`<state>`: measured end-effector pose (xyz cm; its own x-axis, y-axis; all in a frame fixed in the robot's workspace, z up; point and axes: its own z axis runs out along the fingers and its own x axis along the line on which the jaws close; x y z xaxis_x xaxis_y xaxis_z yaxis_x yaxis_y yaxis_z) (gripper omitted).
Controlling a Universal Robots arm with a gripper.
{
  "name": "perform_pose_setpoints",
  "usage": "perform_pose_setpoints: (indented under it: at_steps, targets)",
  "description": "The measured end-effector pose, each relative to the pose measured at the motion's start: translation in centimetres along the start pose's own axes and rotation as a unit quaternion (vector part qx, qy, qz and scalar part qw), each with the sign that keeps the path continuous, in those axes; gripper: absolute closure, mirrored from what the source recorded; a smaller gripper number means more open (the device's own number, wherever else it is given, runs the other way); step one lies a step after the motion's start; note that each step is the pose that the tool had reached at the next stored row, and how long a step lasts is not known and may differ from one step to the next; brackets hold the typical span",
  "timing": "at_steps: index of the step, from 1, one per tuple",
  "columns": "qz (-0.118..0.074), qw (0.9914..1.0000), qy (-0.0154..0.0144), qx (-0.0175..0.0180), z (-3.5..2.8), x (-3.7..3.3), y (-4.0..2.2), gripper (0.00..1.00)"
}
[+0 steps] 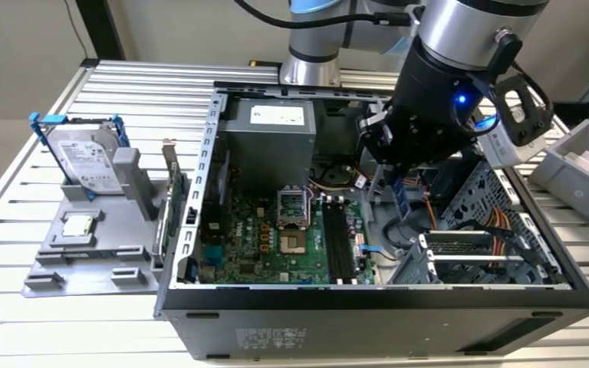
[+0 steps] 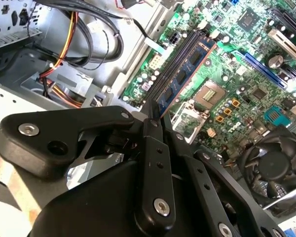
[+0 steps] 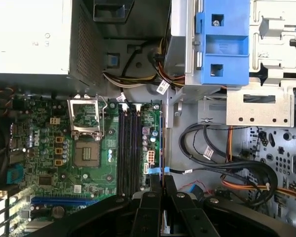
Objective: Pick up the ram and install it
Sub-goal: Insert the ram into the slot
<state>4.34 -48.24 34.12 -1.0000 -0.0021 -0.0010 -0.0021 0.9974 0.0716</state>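
My gripper is down inside the open computer case, shut on the ram. The ram hangs as a thin blue-green stick with black chips running out from between the fingertips. In the first wrist view the ram is edge-on, a thin line beside the black memory slots on the green motherboard. It is parallel to them and toward the board's cable side. The slots are bare. I cannot tell how high above the board the ram is.
A silver hard drive with blue brackets and a small square chip rest on a grey holder at the exterior view's left. The case holds the power supply, open CPU socket, cable bundles, blue drive bracket and a fan.
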Motion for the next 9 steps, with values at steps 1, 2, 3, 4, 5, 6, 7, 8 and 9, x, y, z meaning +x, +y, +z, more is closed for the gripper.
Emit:
perform_pose_setpoints:
  at_steps: [1, 2, 3, 4, 5, 6, 7, 8, 9]
  targets:
    - [0.0, 1.0, 0.0002, 0.0, 0.15, 0.0, -0.01, 1.0]
    - [0.0, 1.0, 0.0004, 0.0001, 0.3, 0.0, -0.02, 1.0]
    - [0.0, 1.0, 0.0016, 0.0003, 0.81, 0.0, -0.06, 1.0]
    - [0.0, 1.0, 0.0017, 0.0003, 0.92, 0.0, -0.06, 1.0]
    - [-0.001, 1.0, 0.0019, 0.0003, 1.03, 0.0, -0.07, 1.0]
    - [-0.001, 1.0, 0.002, 0.0003, 1.14, 0.0, -0.08, 1.0]
    - [-0.001, 1.0, 0.0021, 0.0003, 1.25, 0.01, -0.09, 1.0]
    - [-0.002, 1.0, 0.0022, 0.0003, 1.38, 0.01, -0.1, 1.0]
    - [-0.002, 1.0, 0.0023, 0.0003, 1.49, 0.01, -0.1, 1.0]
